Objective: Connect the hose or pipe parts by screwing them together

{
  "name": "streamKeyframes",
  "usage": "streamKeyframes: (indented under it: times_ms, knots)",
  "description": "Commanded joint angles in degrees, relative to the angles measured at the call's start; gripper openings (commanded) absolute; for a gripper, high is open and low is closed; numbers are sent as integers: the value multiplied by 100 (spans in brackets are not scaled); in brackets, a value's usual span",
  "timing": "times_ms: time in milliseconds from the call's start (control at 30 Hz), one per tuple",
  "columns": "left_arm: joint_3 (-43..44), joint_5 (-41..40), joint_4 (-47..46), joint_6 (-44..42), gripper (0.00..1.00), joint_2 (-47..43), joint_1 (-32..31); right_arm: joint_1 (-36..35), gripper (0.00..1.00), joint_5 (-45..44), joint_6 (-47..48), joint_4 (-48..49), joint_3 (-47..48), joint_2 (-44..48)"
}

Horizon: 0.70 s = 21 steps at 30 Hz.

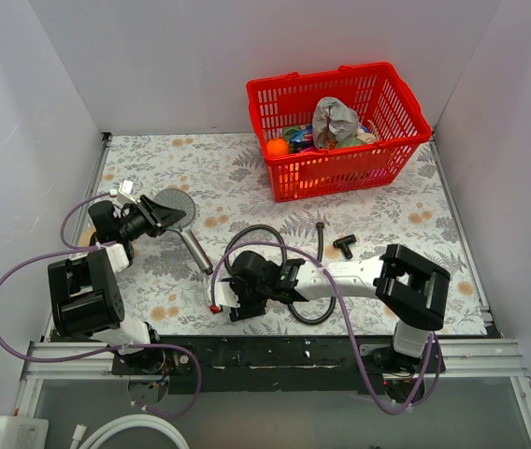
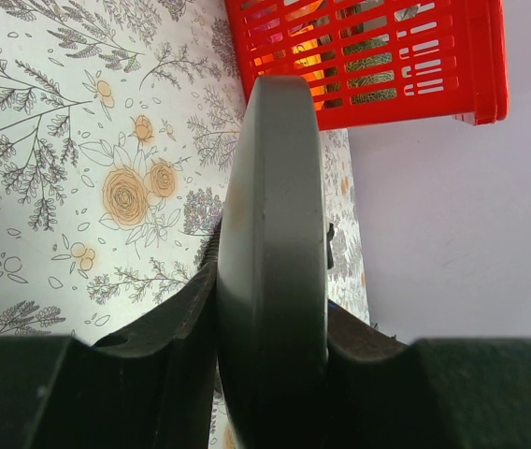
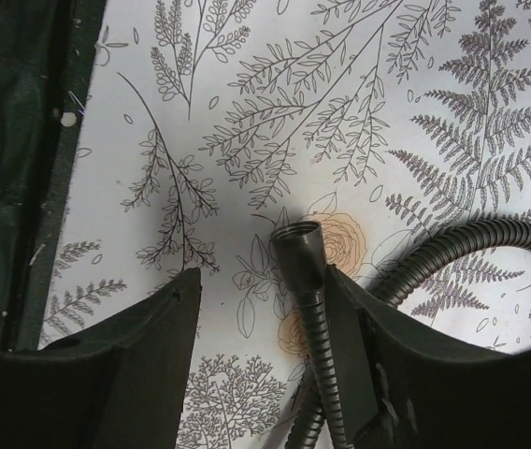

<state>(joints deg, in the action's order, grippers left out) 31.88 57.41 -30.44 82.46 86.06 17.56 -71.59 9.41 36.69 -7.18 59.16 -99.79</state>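
Observation:
The grey shower head [image 1: 178,204] is held up above the left of the table, its handle [image 1: 195,248] pointing toward the near middle. My left gripper [image 1: 160,217] is shut on the disc, which shows edge-on between the fingers in the left wrist view [image 2: 270,215]. The black hose [image 1: 258,233] loops at mid-table, one end [image 1: 320,230] lying free. In the right wrist view its other end, a threaded nut [image 3: 298,245], sits between the fingers of my open right gripper [image 3: 264,281], against the right finger [image 3: 354,337]. A gap separates it from the left finger. In the top view my right gripper [image 1: 220,298] hangs just near of the handle's tip.
A red basket [image 1: 404,140] with assorted items stands at the back right. A small black T-shaped fitting [image 1: 344,245] lies right of the hose's free end. Purple cables [image 1: 22,267] trail from both arms. White walls enclose the table on three sides.

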Motion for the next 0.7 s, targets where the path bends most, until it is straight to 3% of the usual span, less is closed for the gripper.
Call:
streamKeyframes:
  times_ms: [0, 267, 667]
  knots:
    - [64, 121, -191, 60, 0, -28, 37, 22, 61, -106, 304, 287, 219, -128]
    - [20, 174, -226, 60, 0, -45, 37, 145, 56, -115, 401, 129, 342, -418]
    - [-33, 192, -261, 86, 0, -151, 37, 471, 35, 70, 401, -660, 913, -884]
